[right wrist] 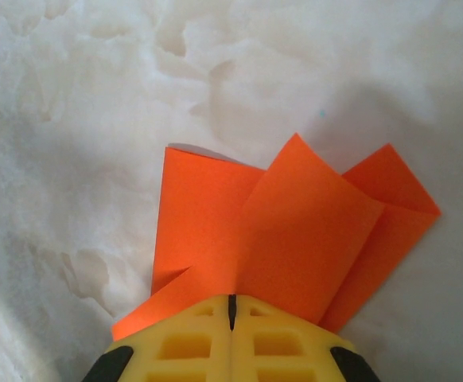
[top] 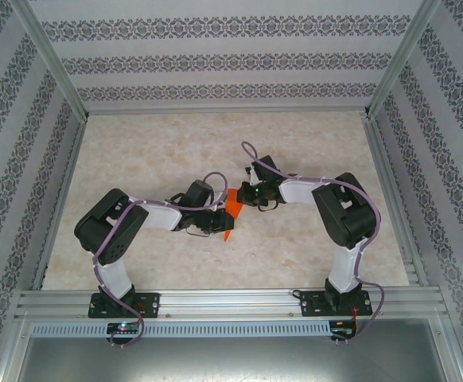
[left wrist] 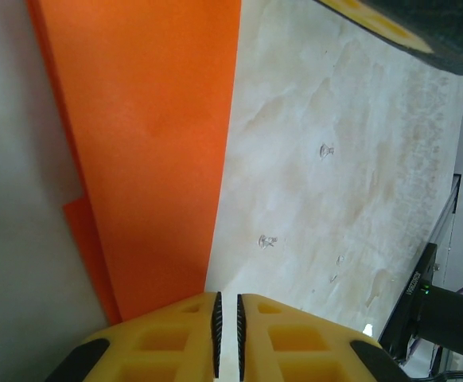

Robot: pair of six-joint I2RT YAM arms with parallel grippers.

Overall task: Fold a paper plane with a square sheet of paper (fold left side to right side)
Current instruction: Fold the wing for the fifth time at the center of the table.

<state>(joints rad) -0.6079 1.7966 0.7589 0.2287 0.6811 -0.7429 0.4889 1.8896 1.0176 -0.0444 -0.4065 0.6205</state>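
The square sheet of paper (top: 231, 208), bright orange and folded into overlapping flaps, lies mid-table between the two grippers. My right gripper (top: 251, 195) comes at it from the right. In the right wrist view its jaws (right wrist: 231, 306) are shut on the sheet of paper (right wrist: 295, 231), and a raised crease runs straight into the seam between the pads. My left gripper (top: 215, 223) sits at the paper's left side. In the left wrist view its fingers (left wrist: 227, 318) stand part open with a small gap that holds nothing, and the paper (left wrist: 152, 143) lies just left of them.
The marbled table (top: 176, 151) is ringed by aluminium rails (top: 215, 301) and patterned walls. In the left wrist view a yellow and black part of the right gripper (left wrist: 391, 24) hangs at the top right, and a black arm base (left wrist: 438, 318) stands at the lower right.
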